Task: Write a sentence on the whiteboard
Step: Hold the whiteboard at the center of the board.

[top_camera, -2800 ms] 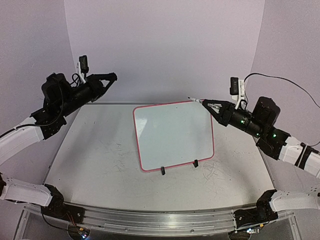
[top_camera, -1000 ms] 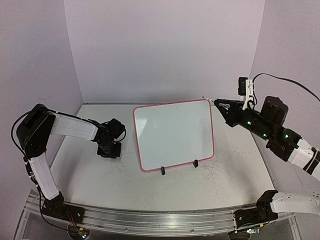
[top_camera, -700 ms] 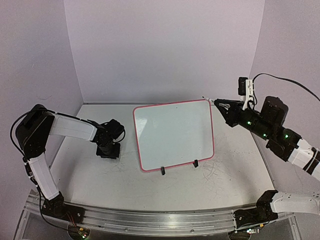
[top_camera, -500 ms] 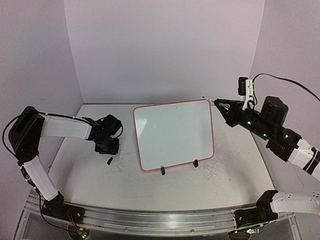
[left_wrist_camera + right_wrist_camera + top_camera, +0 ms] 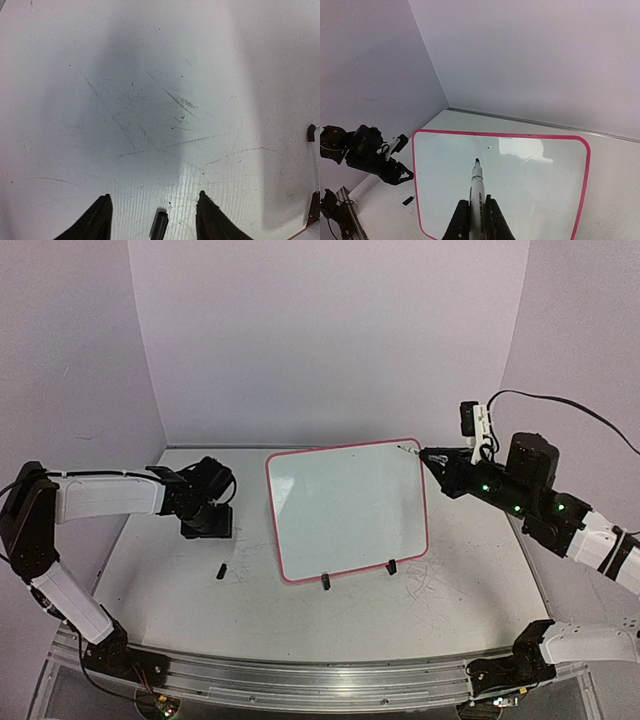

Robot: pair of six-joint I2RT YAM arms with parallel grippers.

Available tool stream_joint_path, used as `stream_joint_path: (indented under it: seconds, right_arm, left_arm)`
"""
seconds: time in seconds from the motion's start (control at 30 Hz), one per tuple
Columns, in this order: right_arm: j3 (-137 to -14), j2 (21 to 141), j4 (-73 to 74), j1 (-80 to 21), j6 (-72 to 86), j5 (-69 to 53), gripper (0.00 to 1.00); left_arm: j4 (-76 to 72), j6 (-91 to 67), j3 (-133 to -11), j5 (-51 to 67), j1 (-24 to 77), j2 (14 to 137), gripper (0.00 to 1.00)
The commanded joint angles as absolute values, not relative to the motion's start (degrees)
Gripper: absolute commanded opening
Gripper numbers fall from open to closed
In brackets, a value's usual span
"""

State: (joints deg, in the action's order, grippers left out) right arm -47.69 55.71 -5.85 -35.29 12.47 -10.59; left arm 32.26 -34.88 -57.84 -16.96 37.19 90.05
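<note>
Right wrist view showed the right gripper point(image 5: 475, 212) clamped on a white marker point(image 5: 477, 192). The marker's bare dark tip pointed forward at the whiteboard point(image 5: 540, 200), which stood propped just ahead of and below the fingers. Whether the tip touched the surface could not be told from here; from above it sat by the board's far corner on that gripper's side. No stroke of the sentence was visible, so the board read as blank. By that judgement only the preparation was done: the marker was uncapped and in hand, and all of the writing was left. The left gripper point(image 5: 153, 200) hung low with its fingers spread wide and holding nothing. A small black cap point(image 5: 159, 225) lay on the scratched tabletop point(image 5: 150, 100) under the gap between them, touched by neither. The board's edge stood well off to that gripper's side. Compared with the earliest frame, the left arm had come down from high in the air to the tabletop. A second before, its gripper was nearly closed and set down close to the board's edge, and no cap could be seen on the surface. Since then the fingers had parted, the cap had appeared, and the gripper had drawn back from it. The right gripper had edged slightly closer to the board, bringing the marker tip over its corner.
</note>
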Motion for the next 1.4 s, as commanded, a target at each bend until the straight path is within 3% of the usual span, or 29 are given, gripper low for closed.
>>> stream_joint_path:
  seconds: [0.0,0.27,0.43,0.63,0.9,1.07,1.37]
  right_arm:
    - [-51.4,56.1,-4.0,-35.2,13.1,-10.5,0.00]
    - [-53.0,55.2,4.1,-35.2,10.0,-7.7,0.00]
    - [-51.4,55.0,3.9,-35.2,7.7,-6.7,0.03]
    - [-51.5,55.0,2.2,-35.2,10.4,-3.2,0.00]
    - [-53.1,54.2,5.4,-35.2,17.5,0.0,0.00]
    - [-54.4,54.6,7.4,-35.3,15.8,-1.8,0.00]
    - [-57.6,59.5,6.7,-36.5,11.0,-6.4,0.00]
  left_arm:
    - [33.4,-38.2,-60.8,-18.0,37.0,85.0,0.64]
    - [32.3,-40.0,-63.5,-18.5,36.9,83.7,0.77]
    - [25.4,-38.3,-58.8,-16.2,36.9,80.9,0.85]
    - [20.1,-33.8,-56.2,-13.7,36.3,76.3,0.89]
    - [8.5,-30.8,-52.1,1.1,33.7,74.6,0.87]
    - [-7.5,-34.3,-43.2,16.2,29.0,71.2,0.86]
    - [-8.8,-29.3,-45.1,27.1,28.6,73.4,0.88]
